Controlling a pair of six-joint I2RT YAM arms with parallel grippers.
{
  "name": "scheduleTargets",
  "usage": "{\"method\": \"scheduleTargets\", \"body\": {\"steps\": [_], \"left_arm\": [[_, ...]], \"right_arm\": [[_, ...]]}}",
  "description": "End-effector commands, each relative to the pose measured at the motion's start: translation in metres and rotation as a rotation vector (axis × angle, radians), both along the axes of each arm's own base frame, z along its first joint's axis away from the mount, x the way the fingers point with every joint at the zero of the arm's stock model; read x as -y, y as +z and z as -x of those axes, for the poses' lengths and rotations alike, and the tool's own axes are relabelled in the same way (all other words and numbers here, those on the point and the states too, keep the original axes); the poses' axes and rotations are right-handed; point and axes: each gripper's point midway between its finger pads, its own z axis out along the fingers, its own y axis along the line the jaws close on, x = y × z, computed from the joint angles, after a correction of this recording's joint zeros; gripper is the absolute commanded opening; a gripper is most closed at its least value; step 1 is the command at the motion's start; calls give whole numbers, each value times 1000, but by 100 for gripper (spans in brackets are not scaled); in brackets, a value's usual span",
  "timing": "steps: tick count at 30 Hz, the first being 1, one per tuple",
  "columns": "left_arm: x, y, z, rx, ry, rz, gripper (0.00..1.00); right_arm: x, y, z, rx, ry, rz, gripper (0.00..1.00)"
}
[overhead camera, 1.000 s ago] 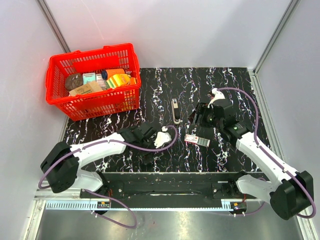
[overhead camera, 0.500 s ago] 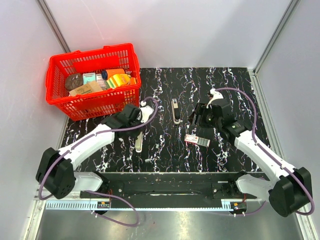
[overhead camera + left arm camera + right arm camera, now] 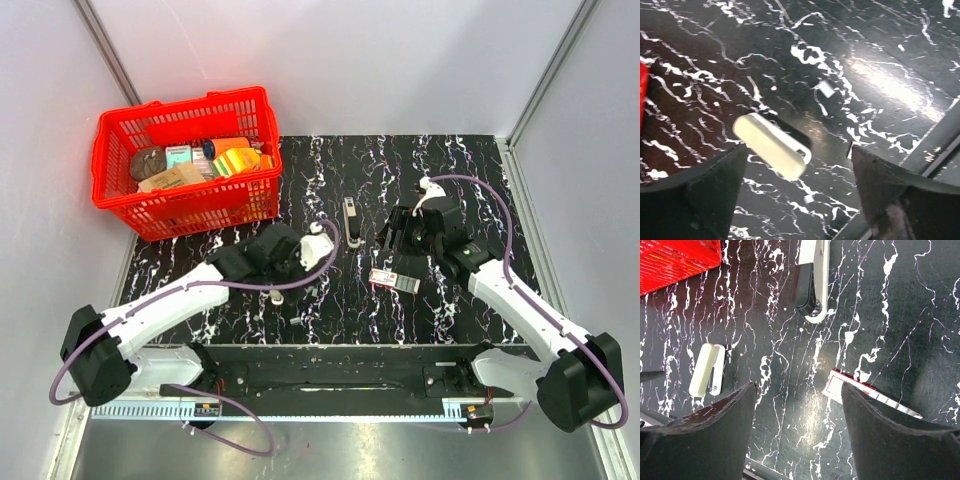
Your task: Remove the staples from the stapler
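Note:
The stapler point(image 3: 771, 145) is a small cream bar lying flat on the black marbled table, its near end showing a slot. It also shows in the right wrist view as the stapler point(image 3: 706, 369), at the left. My left gripper point(image 3: 799, 152) hangs open just above it, one finger on each side, touching nothing; from above the left gripper point(image 3: 297, 262) is left of centre. My right gripper point(image 3: 799, 386) is open and empty over bare table, the right gripper point(image 3: 400, 236) right of centre. I cannot make out the staples; a small pale fleck point(image 3: 826, 88) lies nearby.
A dark bar with a white edge point(image 3: 351, 221) lies at the table's middle. A flat red-and-white box point(image 3: 394, 281) sits under the right gripper. A red basket point(image 3: 186, 160) full of goods stands at the back left. The arms' base rail point(image 3: 320, 370) runs along the near edge.
My left arm swung out to the back left and came back toward the middle, now over the cream stapler. Its jaws closed and then opened again. The right arm has barely moved.

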Motion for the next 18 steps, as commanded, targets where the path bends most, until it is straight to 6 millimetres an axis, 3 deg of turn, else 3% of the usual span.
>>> {"method": "scheduleTargets", "body": {"steps": [1,9,18], "left_arm": [[7,-19,14,-20,-73,-65,96],[9,-73,38,-168,-161,-178,99],[19,-81,44,-214,-169,-197,89]], "right_arm": [[-1,29,-6,66,-13,-17,74],[3,28,-4,69,-23,-8,75],[4,24,-5,69,-14,12,75]]}}
